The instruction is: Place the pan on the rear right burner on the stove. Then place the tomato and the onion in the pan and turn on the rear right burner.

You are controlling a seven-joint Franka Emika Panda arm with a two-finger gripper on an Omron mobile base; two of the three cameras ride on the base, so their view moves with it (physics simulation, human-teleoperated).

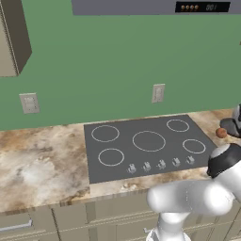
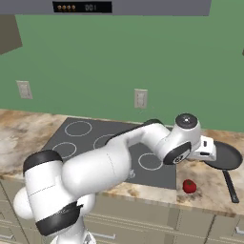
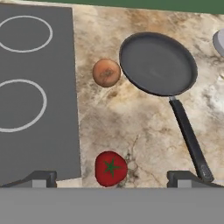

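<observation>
The dark grey pan (image 3: 157,63) lies on the marble counter right of the stove (image 3: 35,131), its long black handle (image 3: 190,135) pointing toward the counter's front edge. The brownish-orange onion (image 3: 106,72) rests just left of the pan's rim. Nearer the front edge sits the red tomato (image 3: 111,168). My gripper (image 3: 114,178) hovers open above the counter, over the tomato, fingertips (image 3: 41,178) spread wide and holding nothing. The rear right burner (image 3: 24,34) is bare. From the right base view the hand (image 2: 206,148) hangs beside the pan (image 2: 226,156), above the tomato (image 2: 189,186).
A row of silver knobs (image 1: 161,164) lines the stove's front. A grey object (image 3: 218,41) sits right of the pan. The green wall carries an outlet (image 1: 158,92); a hood with a display (image 1: 202,6) hangs overhead. The counter edge drops off past the tomato.
</observation>
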